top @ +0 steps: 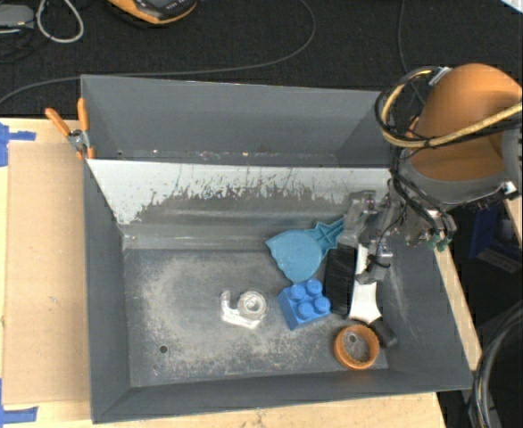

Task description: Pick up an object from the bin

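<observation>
Seemingly the approach step is in hand: the gripper (371, 255) is seen low in the right part of the bin (172, 346), just above a black block (337, 279) and a white piece (365, 303) that lie side by side. No thing can be made out in its grasp, so the pick is judged not yet made. Whether the gripper is spread or closed cannot be told, since its tip merges with the dark block and the pale piece beneath it. Close to the left are found a blue studded brick (303, 305) and a light-blue scoop (295, 253), the scoop's handle pointing towards the gripper. An orange ring (357, 347) lies in front of the white piece, and a clear tape holder (243, 309) is set well apart on the bare floor. For the next move, a short descent onto the block or the white piece is judged to be called for, with care that the neighbour is not caught as well, as the two are packed close. Much of the wrist is masked by the orange cover (462, 123) and its cables. The white piece's shape is hard to read, and where it ends against the gripper cannot be settled.
</observation>
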Available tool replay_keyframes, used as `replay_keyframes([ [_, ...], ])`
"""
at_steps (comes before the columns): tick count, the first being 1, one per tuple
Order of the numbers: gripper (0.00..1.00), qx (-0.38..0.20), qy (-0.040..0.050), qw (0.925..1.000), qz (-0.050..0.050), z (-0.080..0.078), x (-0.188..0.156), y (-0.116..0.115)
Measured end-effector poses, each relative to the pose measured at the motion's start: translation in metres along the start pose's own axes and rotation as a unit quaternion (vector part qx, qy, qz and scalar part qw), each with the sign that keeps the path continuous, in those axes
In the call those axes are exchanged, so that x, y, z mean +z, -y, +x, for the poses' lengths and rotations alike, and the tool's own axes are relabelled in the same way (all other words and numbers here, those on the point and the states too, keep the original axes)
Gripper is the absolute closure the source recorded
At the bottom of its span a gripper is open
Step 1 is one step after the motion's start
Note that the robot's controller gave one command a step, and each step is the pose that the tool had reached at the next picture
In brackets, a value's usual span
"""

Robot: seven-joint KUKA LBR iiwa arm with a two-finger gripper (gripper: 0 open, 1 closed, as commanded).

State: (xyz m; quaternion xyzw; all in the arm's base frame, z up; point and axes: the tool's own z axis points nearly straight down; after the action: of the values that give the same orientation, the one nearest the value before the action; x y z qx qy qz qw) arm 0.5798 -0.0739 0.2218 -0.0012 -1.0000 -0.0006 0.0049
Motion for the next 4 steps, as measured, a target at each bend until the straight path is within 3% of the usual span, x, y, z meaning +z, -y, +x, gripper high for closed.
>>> replay_keyframes([
  [1, 0.0, -0.001, 0.0039, 1.0, 0.0, -0.002, -0.004, -0.001],
  [2, 0.0, 0.05, 0.0003, 0.9988, -0.001, 0.006, 0.069, -0.053],
  [3, 0.0, -0.241, 0.0041, 0.9706, 0.002, 0.005, 0.068, -0.069],
  [4, 0.0, -0.124, 0.0014, 0.9922, 0.001, 0.013, 0.076, -0.1],
])
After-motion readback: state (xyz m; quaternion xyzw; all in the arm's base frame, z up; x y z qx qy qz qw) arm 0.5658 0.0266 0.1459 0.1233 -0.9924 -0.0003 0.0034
